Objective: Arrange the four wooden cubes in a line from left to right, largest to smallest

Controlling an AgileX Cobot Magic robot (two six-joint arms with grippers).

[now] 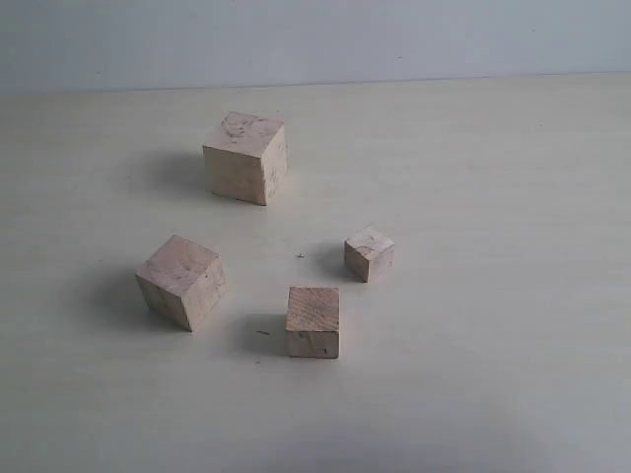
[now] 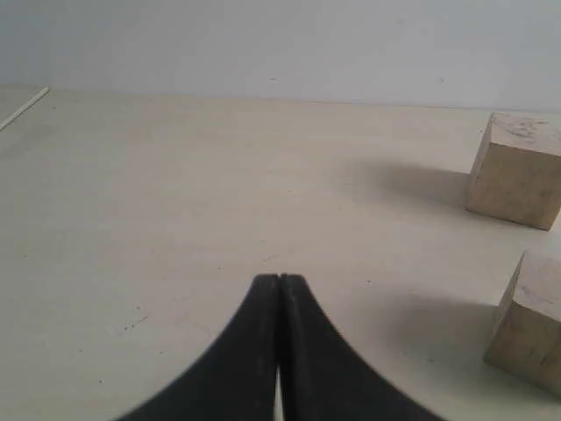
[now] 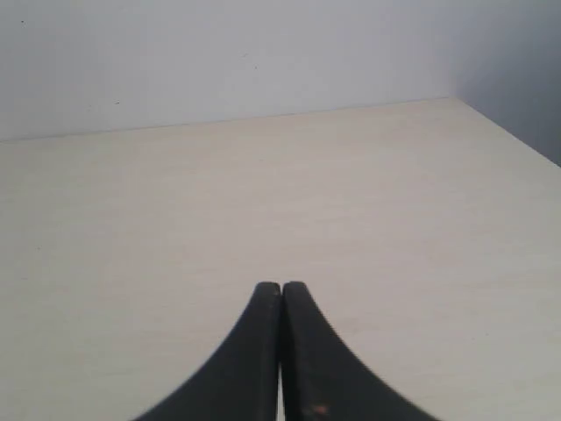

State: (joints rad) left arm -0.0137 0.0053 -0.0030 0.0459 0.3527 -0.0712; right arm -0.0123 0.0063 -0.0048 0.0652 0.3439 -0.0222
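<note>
Four pale wooden cubes stand scattered on the light table. The largest cube (image 1: 245,157) is at the back. A second, slightly smaller cube (image 1: 181,281) sits front left, turned at an angle. The third cube (image 1: 313,321) is at the front middle, and the smallest cube (image 1: 369,253) is to its right and further back. Neither arm shows in the exterior view. My left gripper (image 2: 280,279) is shut with nothing in it; the largest cube (image 2: 515,171) and the second cube (image 2: 530,326) lie off to one side. My right gripper (image 3: 280,286) is shut, empty, over bare table.
The pale table (image 1: 513,197) runs back to a grey-white wall (image 1: 315,39). The table's corner and side edge (image 3: 500,132) show in the right wrist view. A table edge (image 2: 22,108) shows in the left wrist view.
</note>
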